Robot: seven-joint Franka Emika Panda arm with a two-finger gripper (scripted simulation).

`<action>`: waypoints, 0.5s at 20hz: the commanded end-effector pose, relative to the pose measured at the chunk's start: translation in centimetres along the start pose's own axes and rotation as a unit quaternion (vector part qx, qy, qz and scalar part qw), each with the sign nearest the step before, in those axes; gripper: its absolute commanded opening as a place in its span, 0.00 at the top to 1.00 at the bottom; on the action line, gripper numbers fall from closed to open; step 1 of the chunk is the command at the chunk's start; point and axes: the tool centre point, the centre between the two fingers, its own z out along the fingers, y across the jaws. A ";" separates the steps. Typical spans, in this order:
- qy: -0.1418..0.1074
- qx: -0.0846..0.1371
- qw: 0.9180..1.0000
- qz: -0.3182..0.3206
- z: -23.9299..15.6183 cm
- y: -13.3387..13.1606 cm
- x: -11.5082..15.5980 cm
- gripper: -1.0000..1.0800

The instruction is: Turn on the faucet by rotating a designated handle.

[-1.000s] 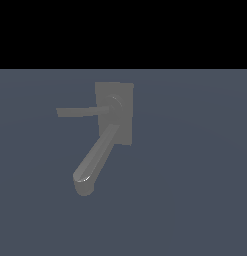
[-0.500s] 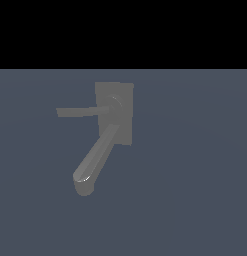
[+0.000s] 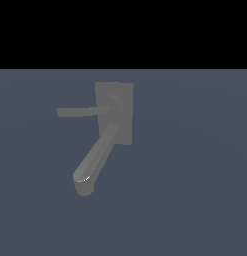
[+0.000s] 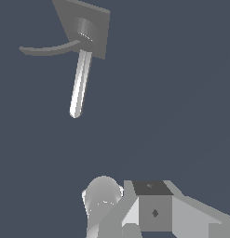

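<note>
The faucet [image 3: 122, 100] is a matte grey fixture with a rectangular base plate. Its thick round spout [image 3: 97, 157] slants down toward the exterior view's left and ends in a downturned tip. The handle [image 3: 77, 111] is a thin flat lever jutting from the round hub toward the exterior view's left. The wrist view shows the plate [image 4: 95, 21], the handle [image 4: 46, 49] and the spout [image 4: 80, 83] from some distance. Grey blocky and round parts of my arm or gripper [image 4: 153, 209] show at the frame edge, far from the faucet. I cannot make out the fingertips. The exterior view shows no gripper.
The faucet stands on a plain dark blue-grey surface [image 3: 195, 175] that fills both views. A black band lies beyond its far edge in the exterior view. No other objects show.
</note>
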 end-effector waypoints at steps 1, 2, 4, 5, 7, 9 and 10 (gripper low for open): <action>-0.009 -0.022 1.000 -0.010 0.7 0.4 0.6 1.00; -0.013 -0.032 0.999 -0.015 1.0 0.6 0.8 1.00; -0.021 -0.054 0.998 -0.026 1.6 1.0 1.4 1.00; -0.026 -0.066 0.997 -0.032 2.0 1.3 1.7 1.00; -0.034 -0.091 0.994 -0.045 2.6 1.7 2.4 1.00; -0.043 -0.116 0.991 -0.059 3.3 2.1 3.1 1.00; -0.047 -0.128 0.988 -0.066 3.6 2.2 3.4 1.00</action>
